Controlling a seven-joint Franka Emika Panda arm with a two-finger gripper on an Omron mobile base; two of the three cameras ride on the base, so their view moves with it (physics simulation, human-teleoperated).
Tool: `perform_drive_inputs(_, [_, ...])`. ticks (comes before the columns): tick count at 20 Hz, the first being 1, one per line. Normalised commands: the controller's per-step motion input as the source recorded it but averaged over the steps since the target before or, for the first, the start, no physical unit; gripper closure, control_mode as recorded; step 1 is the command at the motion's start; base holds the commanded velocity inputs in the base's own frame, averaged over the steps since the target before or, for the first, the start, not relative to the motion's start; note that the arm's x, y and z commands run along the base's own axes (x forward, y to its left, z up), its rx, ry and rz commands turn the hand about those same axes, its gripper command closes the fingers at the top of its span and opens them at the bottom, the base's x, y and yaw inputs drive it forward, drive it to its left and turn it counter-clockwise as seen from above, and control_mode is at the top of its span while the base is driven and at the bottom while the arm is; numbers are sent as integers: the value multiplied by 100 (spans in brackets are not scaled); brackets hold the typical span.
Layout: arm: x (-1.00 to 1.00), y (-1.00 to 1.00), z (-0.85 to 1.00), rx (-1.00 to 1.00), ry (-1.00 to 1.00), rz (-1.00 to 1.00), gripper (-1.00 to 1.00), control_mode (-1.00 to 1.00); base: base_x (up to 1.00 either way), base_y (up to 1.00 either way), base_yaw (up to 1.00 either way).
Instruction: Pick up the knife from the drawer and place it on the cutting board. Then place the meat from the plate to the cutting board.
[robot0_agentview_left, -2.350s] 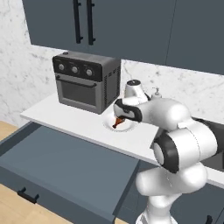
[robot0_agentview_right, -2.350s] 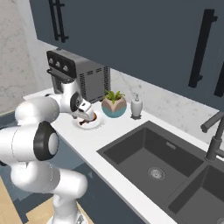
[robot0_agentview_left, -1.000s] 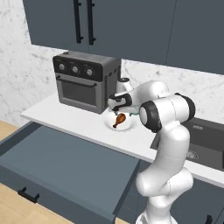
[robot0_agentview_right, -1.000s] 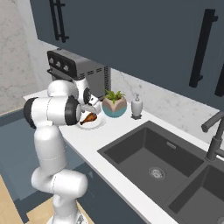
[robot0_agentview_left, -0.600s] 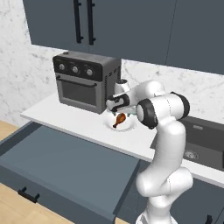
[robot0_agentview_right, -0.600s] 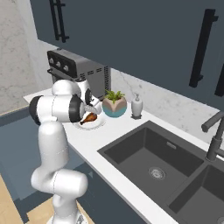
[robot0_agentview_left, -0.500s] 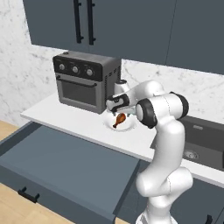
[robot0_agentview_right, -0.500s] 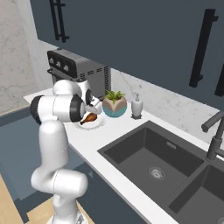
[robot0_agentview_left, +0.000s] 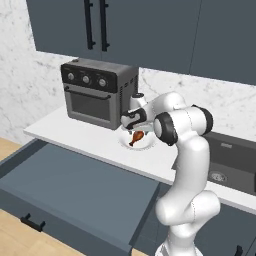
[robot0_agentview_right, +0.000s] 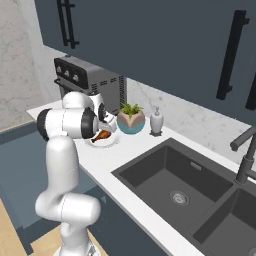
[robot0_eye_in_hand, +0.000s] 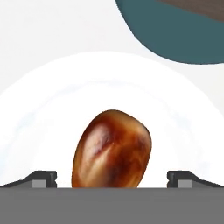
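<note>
The meat (robot0_eye_in_hand: 113, 148) lies low-centre on the plate (robot0_eye_in_hand: 39, 113), between the spread fingers of the hand (robot0_eye_in_hand: 112, 177); descend squarely, then pinch its thick middle.

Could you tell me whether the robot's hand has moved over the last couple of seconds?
Yes. The hand has shifted toward the black toaster oven, and now hangs open over the reddish-brown drumstick on the small white plate.
</note>
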Motion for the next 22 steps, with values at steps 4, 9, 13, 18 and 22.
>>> perform_drive_inputs(4, [0, 0, -18, 0, 0, 0, -100, -100, 0, 0, 0])
perform_drive_inputs(9, [-1, 0, -21, 0, 2, 0, 100, -100, 0, 0, 0])
perform_drive_inputs(13, [-7, 0, -8, 0, 2, 0, 100, -100, 0, 0, 0])
perform_drive_inputs(18, [-50, -9, 19, 0, 0, 0, 100, -100, 0, 0, 0])
perform_drive_inputs(22, [-86, -13, 49, 0, 0, 4, 100, -100, 0, 0, 0])
